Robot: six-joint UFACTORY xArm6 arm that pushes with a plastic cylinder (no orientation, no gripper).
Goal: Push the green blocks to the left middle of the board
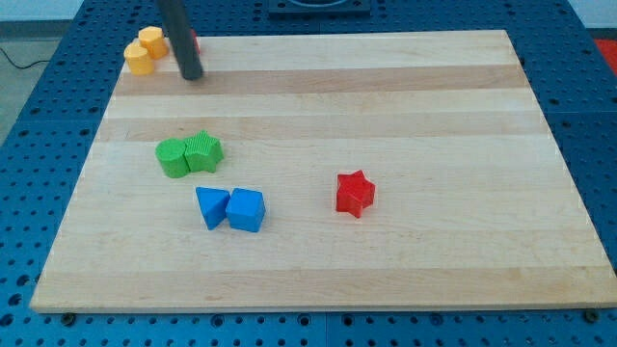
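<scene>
Two green blocks touch each other at the board's left middle: a round green cylinder (174, 158) and a green star-like block (203, 150) to its right. My tip (192, 73) is near the view's top left, well above the green blocks and apart from them. The rod hides most of a red block (194, 41) behind it.
Two yellow blocks (145, 51) sit at the top left corner, left of the rod. A blue triangle (211, 207) and a blue cube (246, 210) touch below the green blocks. A red star (354, 193) lies near the centre. The wooden board (405, 106) rests on a blue pegboard table.
</scene>
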